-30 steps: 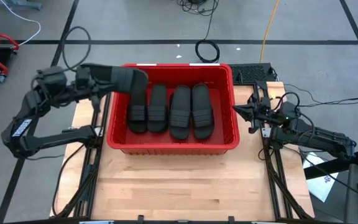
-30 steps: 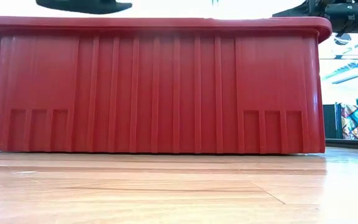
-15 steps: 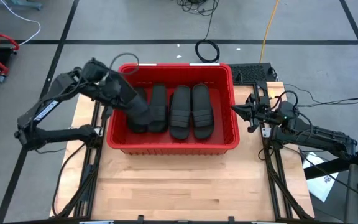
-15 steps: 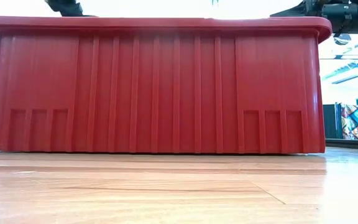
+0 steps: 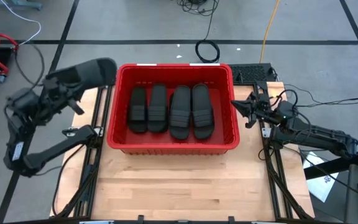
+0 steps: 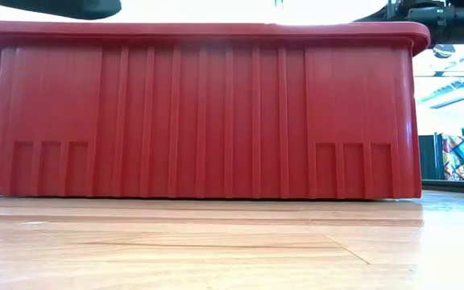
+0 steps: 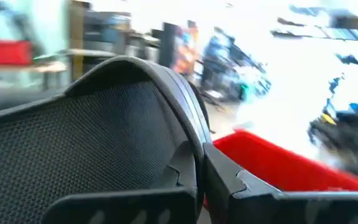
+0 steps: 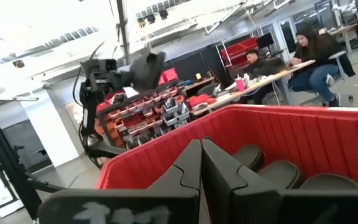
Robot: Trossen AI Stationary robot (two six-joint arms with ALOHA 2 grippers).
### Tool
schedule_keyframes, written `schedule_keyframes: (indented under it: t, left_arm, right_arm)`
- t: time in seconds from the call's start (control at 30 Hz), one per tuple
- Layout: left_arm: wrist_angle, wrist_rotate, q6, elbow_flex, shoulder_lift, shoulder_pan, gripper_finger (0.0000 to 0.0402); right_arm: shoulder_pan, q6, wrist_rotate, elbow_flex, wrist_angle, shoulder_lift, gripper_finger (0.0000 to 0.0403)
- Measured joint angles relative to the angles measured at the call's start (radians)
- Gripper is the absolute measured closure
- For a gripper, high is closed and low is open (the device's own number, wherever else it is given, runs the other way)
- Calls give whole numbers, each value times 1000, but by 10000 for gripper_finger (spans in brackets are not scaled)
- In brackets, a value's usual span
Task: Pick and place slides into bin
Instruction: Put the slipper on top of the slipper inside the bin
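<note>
Left hand [image 5: 79,84] clamps slide [image 5: 95,70], beside bin [image 5: 174,147].

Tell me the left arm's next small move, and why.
Probably swing the left gripper back over the bin and lower. It is shut on a slide held raised outside the bin's left wall, while four slides already lie inside. The right gripper waits shut beside the right wall.

Workshop or robotics lab. Past the right gripper [image 8: 201,163]: racks of red parts bins [image 8: 166,109], two people [image 8: 316,53] seated at a long bench [image 8: 260,84], strip lights overhead. Below the arms, taped concrete floor [image 5: 135,25] with loose cables [image 5: 207,50].
</note>
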Motion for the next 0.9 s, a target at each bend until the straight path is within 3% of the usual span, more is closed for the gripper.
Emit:
schedule_keyframes:
  t: [0.23, 0.4, 0.5, 0.63, 0.7, 0.77, 0.9]
  left_arm:
    - [8, -355, -280, -152, -115, 55, 401]
    - [108, -445, -403, -245, -99, 108, 401]
    - [282, -426, -333, -312, -77, 116, 401]
    - [591, -285, -226, -374, -56, 85, 401]
    - [635, -220, -174, -385, -41, 51, 401]
    - [552, -252, -133, -388, -26, 7, 401]
    - [438, -488, -18, -392, 1, -107, 401]
  right_arm:
    - [0, 10, -1, 0, 73, 72, 403]
    - [0, 31, -1, 0, 120, 119, 403]
    - [0, 32, -2, 0, 133, 137, 403]
    - [-1, 33, -3, 0, 148, 148, 403]
    - [-1, 33, -3, 0, 154, 150, 403]
    - [-1, 33, -4, 0, 154, 150, 403]
    - [-1, 42, -6, 0, 154, 150, 403]
